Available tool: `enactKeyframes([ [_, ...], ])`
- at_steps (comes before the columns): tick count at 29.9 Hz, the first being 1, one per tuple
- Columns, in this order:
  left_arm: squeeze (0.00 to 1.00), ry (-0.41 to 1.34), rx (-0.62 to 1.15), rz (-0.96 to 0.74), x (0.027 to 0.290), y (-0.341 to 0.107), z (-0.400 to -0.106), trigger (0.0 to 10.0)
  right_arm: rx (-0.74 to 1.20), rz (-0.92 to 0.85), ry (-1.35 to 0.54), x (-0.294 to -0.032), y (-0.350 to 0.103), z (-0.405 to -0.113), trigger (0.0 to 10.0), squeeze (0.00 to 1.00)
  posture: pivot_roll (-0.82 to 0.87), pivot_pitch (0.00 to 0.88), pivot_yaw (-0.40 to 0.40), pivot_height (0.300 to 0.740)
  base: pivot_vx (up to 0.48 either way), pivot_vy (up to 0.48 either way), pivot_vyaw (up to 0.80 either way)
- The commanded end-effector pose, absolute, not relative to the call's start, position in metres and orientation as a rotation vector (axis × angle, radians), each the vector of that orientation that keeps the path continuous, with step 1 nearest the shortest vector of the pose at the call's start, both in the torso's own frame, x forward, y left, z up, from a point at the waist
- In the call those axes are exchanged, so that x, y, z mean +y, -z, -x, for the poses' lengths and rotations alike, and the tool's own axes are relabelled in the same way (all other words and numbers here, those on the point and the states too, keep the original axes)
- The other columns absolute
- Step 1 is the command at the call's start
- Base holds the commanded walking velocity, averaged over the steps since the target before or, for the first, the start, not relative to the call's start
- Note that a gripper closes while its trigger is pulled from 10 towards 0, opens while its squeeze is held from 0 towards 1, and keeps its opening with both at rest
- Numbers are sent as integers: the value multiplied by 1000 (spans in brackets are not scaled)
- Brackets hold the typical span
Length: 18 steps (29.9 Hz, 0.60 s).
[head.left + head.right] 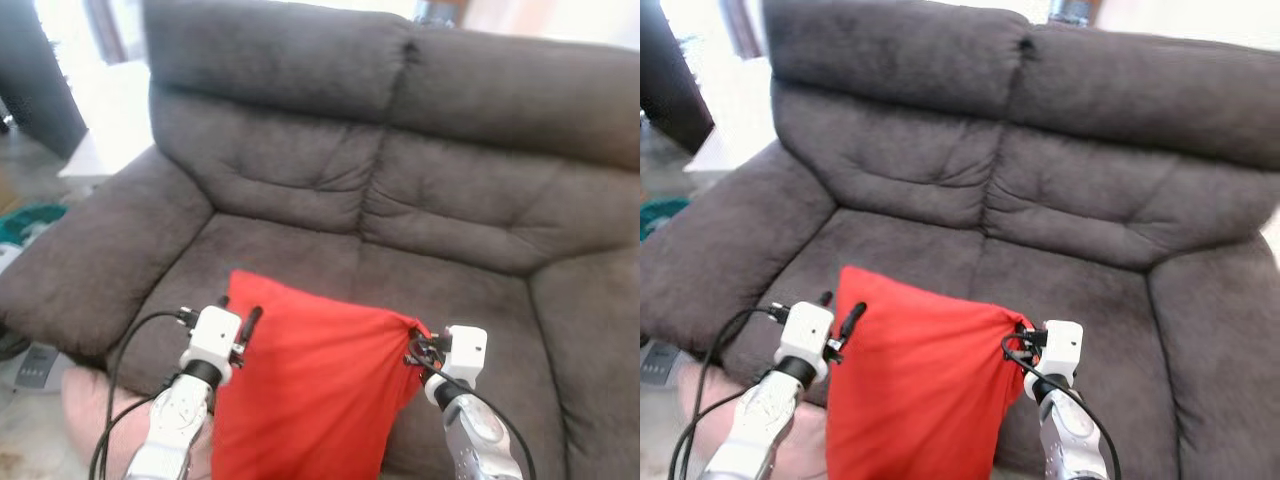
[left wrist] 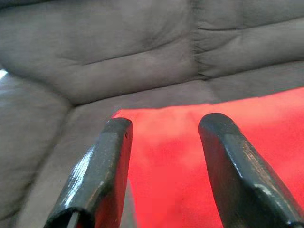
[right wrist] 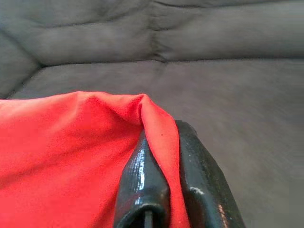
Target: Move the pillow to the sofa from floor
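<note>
While hanging over the front edge of the seat:
Pillow point(image 1: 305, 385): red, held up before the grey sofa point(image 1: 400, 170).
Right gripper point(image 3: 164, 156): pinched shut on its top corner.
Left gripper point(image 2: 164, 142): spread wide at the other top corner, gripping nothing.

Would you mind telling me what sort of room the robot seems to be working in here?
Most likely a home living room: a big grey sofa takes up the view, a red pillow is being lifted toward its seat, and some household clutter lies on the floor beside it.
</note>
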<state>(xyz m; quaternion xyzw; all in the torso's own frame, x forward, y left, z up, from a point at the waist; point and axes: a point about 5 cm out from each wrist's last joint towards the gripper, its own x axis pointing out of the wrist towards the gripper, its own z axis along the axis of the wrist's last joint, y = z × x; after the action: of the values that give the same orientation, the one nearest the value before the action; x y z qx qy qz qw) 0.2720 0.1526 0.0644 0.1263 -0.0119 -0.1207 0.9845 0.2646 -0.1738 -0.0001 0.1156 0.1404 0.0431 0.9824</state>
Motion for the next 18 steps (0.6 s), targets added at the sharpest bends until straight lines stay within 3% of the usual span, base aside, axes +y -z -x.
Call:
enactKeyframes([
  [1,0,266,-19,-265,148,-63,-271,10000,135,-219,-29,-190,-26,-280,10000,0,106,48,-52,740,0,0,-781],
  [9,0,265,-21,-259,148,-63,-271,10000,133,-218,-31,-189,-26,-280,10000,0,106,49,-54,740,0,0,-780],
  [18,0,293,-8,-242,147,-62,-270,10000,134,-195,-63,-187,-27,-282,10000,0,109,51,-55,740,0,0,0],
])
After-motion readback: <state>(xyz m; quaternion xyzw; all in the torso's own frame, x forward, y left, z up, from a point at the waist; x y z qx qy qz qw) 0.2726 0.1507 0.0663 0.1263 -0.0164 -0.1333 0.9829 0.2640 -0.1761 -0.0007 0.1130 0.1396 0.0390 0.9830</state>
